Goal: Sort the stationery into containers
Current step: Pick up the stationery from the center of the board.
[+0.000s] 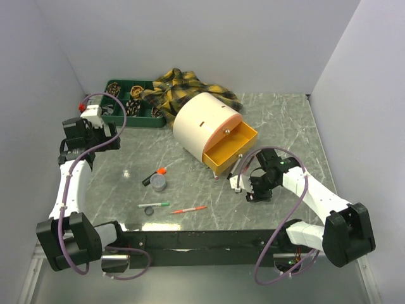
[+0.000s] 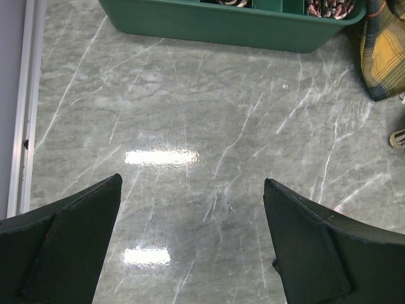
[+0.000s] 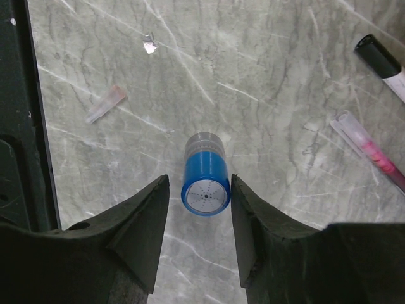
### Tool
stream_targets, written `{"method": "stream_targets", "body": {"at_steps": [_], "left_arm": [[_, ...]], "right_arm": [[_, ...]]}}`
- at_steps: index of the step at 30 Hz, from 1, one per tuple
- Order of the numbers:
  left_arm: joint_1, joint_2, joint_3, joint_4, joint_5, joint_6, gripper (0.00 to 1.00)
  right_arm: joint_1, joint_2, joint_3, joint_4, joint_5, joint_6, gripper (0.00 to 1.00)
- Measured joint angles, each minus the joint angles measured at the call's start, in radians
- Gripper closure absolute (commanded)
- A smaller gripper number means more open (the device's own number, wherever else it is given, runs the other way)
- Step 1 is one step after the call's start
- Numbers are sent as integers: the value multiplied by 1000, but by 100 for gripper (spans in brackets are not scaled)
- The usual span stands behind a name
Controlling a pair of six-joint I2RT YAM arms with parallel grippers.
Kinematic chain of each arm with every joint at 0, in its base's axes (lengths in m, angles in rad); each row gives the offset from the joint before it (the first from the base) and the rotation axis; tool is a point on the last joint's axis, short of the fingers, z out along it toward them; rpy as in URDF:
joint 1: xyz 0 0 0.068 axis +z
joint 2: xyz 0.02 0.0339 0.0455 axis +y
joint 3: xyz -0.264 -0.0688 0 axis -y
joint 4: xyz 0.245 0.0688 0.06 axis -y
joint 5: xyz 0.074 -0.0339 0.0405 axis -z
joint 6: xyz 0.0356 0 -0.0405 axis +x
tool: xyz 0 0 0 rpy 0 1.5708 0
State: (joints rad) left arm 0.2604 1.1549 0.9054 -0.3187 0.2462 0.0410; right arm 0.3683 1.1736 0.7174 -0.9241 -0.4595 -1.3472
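A blue glue-stick-like cylinder (image 3: 205,177) stands upright on the marble between the fingers of my right gripper (image 3: 199,178), with a narrow gap on each side; the jaws are open and not touching it. From above, my right gripper (image 1: 245,185) hangs just in front of the orange inner tray (image 1: 231,149) of the cream drum (image 1: 201,123). My left gripper (image 2: 192,180) is wide open and empty over bare marble, close to the green tray (image 2: 221,28). A black highlighter with orange cap (image 1: 154,175), a grey tape roll (image 1: 159,183), a green pen (image 1: 155,205) and a red pen (image 1: 188,209) lie mid-table.
The plaid cloth (image 1: 183,88) is bunched behind the drum beside the green tray (image 1: 130,101). A black-capped marker (image 3: 380,60), a pink pen (image 3: 370,149) and a small pinkish cap (image 3: 105,103) lie near the right gripper. A dark rail (image 3: 12,126) runs along its left.
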Motion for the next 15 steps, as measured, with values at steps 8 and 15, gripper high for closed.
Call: {"method": "stream_targets", "body": {"at_steps": [8,15], "left_arm": [[0,22,0,7,5,-5,1],[0,20,0,19,21,-7,1]], "right_arm": [[2,0,-2,7,7,13,71],[20,-8,35,-27,20,31,80]]}}
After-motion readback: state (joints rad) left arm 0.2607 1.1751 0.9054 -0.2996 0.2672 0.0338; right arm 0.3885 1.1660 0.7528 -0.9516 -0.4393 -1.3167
